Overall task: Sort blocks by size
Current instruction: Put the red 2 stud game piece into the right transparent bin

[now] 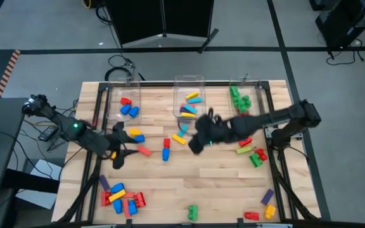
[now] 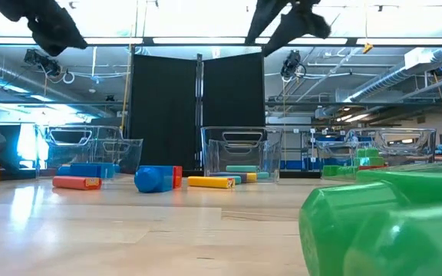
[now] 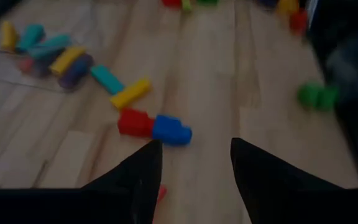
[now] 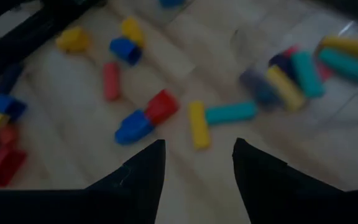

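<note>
— Green blocks [image 2: 382, 226] fill your low view's near corner. What else do you have?

— You have a wooden table [image 1: 189, 183] with three clear bins [image 1: 189, 95] along its far edge: red and blue blocks in the left one, long mixed ones in the middle, green in the right.

— And your arms?

— Your right gripper [image 4: 194, 163] hangs above the table before the middle bin, fingers apart, empty. Your left gripper [image 3: 192, 163] hovers near the left bin, also spread, holding nothing.

— Loose pieces?

— A joined red-and-blue block [image 1: 166, 149] lies between your grippers; a cluster [image 1: 120, 197] sits near the front left.
</note>
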`<state>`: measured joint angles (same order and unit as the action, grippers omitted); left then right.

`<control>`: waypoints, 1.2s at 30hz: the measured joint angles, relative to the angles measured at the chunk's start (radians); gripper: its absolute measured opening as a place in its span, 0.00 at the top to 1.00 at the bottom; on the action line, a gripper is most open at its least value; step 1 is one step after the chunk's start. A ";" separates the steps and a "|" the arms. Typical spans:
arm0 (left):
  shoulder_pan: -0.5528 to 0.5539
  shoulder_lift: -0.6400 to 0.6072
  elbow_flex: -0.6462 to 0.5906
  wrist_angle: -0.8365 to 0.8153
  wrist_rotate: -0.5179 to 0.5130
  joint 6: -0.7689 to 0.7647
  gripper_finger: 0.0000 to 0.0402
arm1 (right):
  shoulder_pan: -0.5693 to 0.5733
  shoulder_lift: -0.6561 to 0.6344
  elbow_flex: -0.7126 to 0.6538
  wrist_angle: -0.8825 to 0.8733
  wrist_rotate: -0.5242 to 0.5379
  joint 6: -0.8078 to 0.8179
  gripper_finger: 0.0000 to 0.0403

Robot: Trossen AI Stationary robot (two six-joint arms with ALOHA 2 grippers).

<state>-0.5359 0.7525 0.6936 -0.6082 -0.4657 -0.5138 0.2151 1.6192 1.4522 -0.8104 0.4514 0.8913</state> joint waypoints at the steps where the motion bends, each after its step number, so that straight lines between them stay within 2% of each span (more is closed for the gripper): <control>1: -0.007 0.026 0.009 -0.020 0.018 0.031 0.51 | 0.026 0.001 -0.015 0.011 0.003 0.034 0.52; 10: -0.038 0.271 0.067 -0.067 0.172 0.391 0.51 | 0.200 0.010 -0.096 0.032 0.035 0.361 0.52; 17: -0.070 0.417 0.118 -0.064 0.315 0.583 0.51 | 0.258 0.010 -0.100 0.032 0.061 0.451 0.53; 22: -0.118 0.515 0.174 -0.050 0.322 0.608 0.51 | 0.277 0.011 -0.100 0.032 0.061 0.452 0.53; 28: -0.175 0.661 0.239 0.062 0.320 0.607 0.51 | 0.309 0.011 -0.100 0.032 0.057 0.425 0.53; 36: -0.232 0.881 0.374 0.054 0.322 0.561 0.51 | 0.390 0.010 -0.100 0.032 0.045 0.415 0.53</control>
<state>-0.7681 1.6339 1.0674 -0.5544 -0.1432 0.0467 0.6052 1.6295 1.3518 -0.7784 0.4966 1.3065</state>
